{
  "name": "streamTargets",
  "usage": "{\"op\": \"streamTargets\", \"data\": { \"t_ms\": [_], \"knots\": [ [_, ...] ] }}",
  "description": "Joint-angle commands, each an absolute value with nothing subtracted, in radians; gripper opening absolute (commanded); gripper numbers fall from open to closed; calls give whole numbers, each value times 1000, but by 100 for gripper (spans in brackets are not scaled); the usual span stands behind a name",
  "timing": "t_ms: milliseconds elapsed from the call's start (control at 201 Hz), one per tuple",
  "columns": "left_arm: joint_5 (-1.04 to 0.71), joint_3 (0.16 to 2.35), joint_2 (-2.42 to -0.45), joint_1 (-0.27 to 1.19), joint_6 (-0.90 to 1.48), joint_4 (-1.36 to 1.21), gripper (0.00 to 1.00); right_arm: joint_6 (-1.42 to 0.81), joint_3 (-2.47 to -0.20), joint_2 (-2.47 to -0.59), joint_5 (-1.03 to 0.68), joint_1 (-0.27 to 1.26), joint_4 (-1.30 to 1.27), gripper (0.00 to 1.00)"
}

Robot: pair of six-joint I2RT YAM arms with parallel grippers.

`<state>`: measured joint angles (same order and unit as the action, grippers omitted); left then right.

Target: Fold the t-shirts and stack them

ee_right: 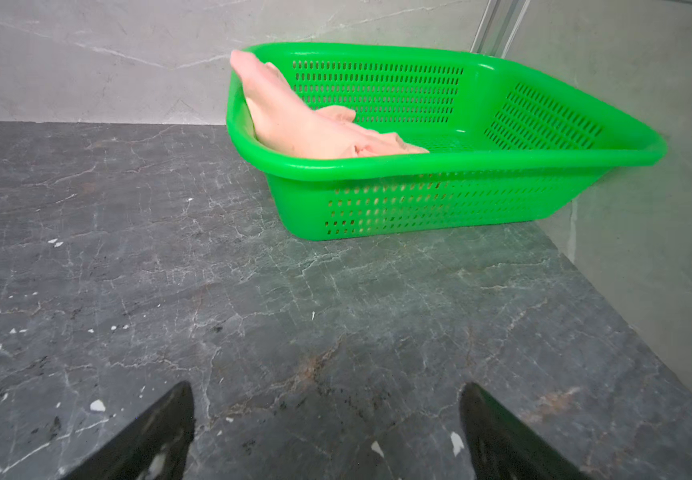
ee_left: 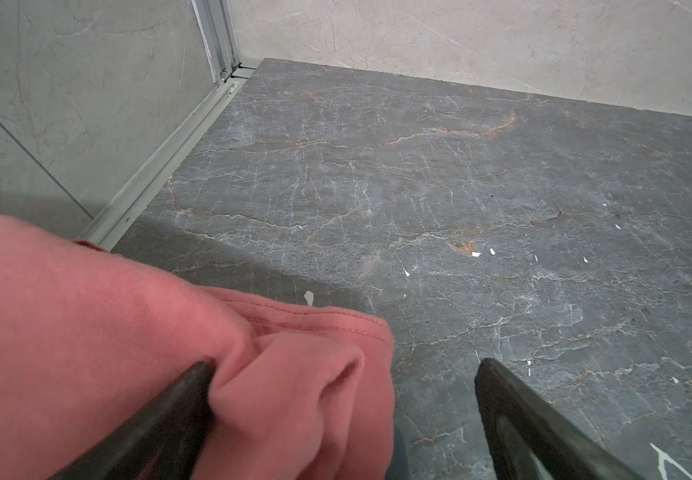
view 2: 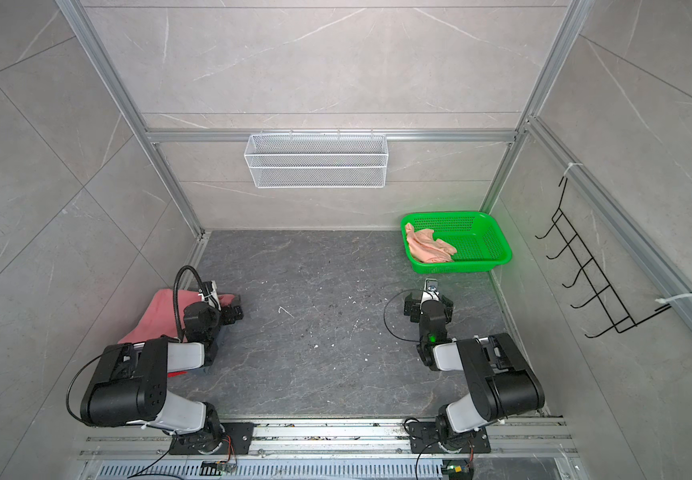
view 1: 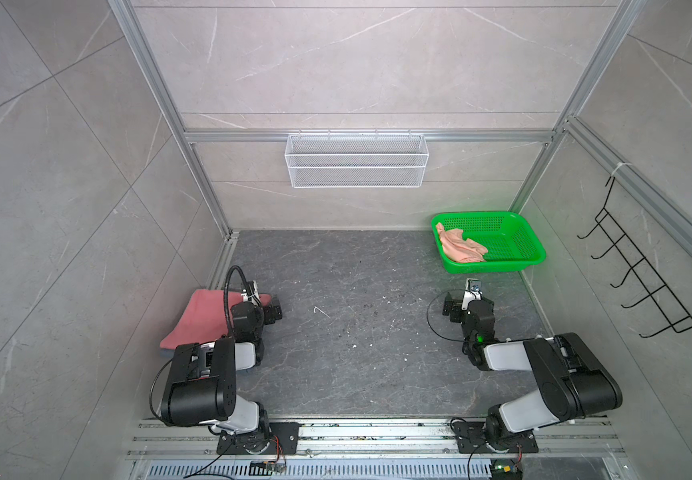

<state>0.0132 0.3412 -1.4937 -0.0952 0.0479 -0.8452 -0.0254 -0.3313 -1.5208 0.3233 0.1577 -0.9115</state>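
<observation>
A folded coral pink t-shirt (view 1: 198, 320) lies at the left of the dark stone table, on top of a pile. A slate grey-blue edge (view 2: 221, 336) and a bright red edge (view 2: 178, 373) show under it. My left gripper (view 1: 272, 309) sits low at the pile's right corner, open. In the left wrist view a raised fold of the coral shirt (ee_left: 286, 395) lies between the spread fingers of my left gripper (ee_left: 344, 370). A crumpled pale peach t-shirt (view 1: 460, 247) lies in the green basket (view 1: 518, 245). My right gripper (view 1: 468, 298) is open and empty over bare table, short of the basket (ee_right: 481, 166).
The green basket stands in the back right corner against the wall. A white wire basket (view 1: 356, 160) hangs on the back wall, and a black hook rack (view 1: 643, 282) hangs on the right wall. Aluminium rails (view 1: 377, 432) run along the front edge, and walls close three sides.
</observation>
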Motion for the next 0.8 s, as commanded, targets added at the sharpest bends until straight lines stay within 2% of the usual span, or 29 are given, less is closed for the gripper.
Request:
{"op": "streamTargets", "data": {
  "t_ms": [0, 70, 792],
  "knots": [
    [18, 364, -1505, -86, 33, -839, 100, -32, -341, -1537, 279, 143, -948, 100],
    [19, 366, -1506, -86, 32, -838, 100, -53, -351, -1511, 250, 124, -874, 100],
    [66, 362, -1500, -61, 25, -841, 100, -39, -348, -1514, 248, 120, -898, 100]
  ]
}}
